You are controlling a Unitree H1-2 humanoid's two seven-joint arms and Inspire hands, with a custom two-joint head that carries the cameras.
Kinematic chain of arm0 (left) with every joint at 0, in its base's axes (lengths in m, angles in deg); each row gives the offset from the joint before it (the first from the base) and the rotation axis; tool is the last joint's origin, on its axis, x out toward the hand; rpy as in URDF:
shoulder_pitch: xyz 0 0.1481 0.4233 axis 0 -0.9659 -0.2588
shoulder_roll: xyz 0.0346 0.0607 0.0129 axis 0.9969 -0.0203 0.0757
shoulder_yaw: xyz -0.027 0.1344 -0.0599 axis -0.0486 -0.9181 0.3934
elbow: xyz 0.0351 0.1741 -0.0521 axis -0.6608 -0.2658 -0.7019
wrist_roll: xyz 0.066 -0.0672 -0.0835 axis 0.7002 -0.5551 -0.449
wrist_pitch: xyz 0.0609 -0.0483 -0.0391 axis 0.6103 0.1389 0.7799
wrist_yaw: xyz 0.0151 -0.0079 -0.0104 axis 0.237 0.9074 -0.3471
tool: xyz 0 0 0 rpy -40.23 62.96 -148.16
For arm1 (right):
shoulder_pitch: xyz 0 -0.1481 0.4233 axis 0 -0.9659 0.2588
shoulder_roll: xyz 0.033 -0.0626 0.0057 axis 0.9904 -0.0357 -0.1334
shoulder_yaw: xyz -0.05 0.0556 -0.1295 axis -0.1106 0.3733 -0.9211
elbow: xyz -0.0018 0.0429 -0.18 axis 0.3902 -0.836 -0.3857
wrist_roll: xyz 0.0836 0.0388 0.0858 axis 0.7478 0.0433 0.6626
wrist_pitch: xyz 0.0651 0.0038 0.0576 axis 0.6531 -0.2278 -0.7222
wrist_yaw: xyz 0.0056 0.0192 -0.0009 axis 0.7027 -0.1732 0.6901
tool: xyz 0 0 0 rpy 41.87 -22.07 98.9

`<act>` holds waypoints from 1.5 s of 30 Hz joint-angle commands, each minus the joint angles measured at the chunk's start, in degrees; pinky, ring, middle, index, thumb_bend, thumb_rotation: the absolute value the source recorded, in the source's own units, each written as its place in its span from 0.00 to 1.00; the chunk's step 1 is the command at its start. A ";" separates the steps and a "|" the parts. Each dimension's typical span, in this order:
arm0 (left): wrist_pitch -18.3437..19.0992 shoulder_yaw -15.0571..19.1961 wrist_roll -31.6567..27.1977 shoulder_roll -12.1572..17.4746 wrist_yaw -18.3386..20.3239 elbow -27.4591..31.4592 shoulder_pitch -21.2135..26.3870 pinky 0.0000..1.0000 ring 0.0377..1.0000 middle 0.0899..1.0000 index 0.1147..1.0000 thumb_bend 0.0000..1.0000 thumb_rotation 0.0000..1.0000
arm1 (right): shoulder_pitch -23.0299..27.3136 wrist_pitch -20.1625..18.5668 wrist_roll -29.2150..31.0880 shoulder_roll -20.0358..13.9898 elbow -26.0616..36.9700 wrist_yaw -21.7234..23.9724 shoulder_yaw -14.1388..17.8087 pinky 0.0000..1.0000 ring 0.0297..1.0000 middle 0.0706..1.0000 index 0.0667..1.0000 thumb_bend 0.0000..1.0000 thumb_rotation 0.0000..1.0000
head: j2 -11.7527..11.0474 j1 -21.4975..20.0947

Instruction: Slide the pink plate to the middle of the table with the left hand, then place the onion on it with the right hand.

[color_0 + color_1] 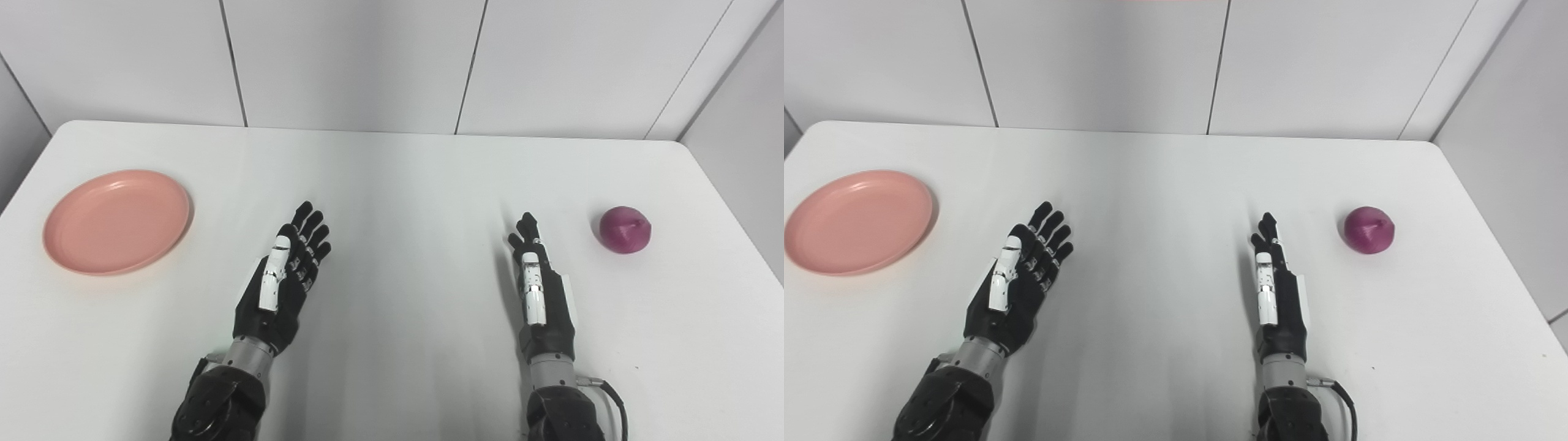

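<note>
A white table [392, 184] fills the view, with pale wall panels [355, 61] behind its far edge. Taking the table's middle as the clock's centre, the plate [116, 222] lies out at about 9 o'clock, close to the left edge, flat and with nothing on it. The onion [625, 229] sits at about 3 o'clock, near the right edge, resting on the bare tabletop with its purple skin facing up.

Both arms come in from 6 o'clock. The left hand [283, 277] is at roughly 7 o'clock from the centre, palm turned up and inward, its fingers [312, 229] stretched out and a little fanned, pointing toward 1 o'clock. It holds nothing and stands well apart from the plate, which lies at about 10 o'clock from it.

The right hand [1277, 288] is at roughly 5 o'clock from the centre, turned edge-on so its fingers [1268, 228] line up one behind another, straight and pointing toward 12 o'clock. It too holds nothing. The onion is near it, at about 3 o'clock from the fingertips, with a clear strip of table between them.

A dark cable [615, 401] loops beside the right wrist.
</note>
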 commanded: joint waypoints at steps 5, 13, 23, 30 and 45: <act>1.42 -0.26 0.66 -0.44 -0.64 -0.22 -0.85 1.00 1.00 1.00 1.00 0.46 1.00 | -0.53 1.47 0.24 -0.24 0.17 0.34 0.12 1.00 0.95 0.97 0.98 0.21 1.00 | 0.10 -0.04; 1.33 -0.17 0.32 -0.30 -0.34 -0.40 -0.82 1.00 1.00 1.00 1.00 0.46 1.00 | -0.57 1.75 -0.11 -0.29 0.09 0.21 0.05 1.00 0.95 0.97 0.98 0.20 1.00 | 0.16 -0.15; 1.92 -0.20 0.62 -0.40 -0.84 0.06 -0.92 1.00 1.00 1.00 1.00 0.46 1.00 | -0.57 1.08 0.12 0.02 0.33 0.06 0.17 1.00 0.95 0.97 0.97 0.19 1.00 | 0.22 -0.24; 2.29 -0.14 0.42 -0.42 -0.87 0.05 -0.87 1.00 1.00 1.00 1.00 0.46 1.00 | -0.55 1.36 0.20 -0.11 0.15 0.26 0.07 1.00 0.95 0.97 0.98 0.19 1.00 | 0.18 -0.34; 1.51 -0.69 1.11 -1.54 -1.18 -1.12 -0.67 1.00 1.00 1.00 1.00 0.45 1.00 | -0.56 1.33 1.73 -1.24 -0.17 1.06 0.62 1.00 0.95 0.97 0.99 0.21 1.00 | -1.78 5.67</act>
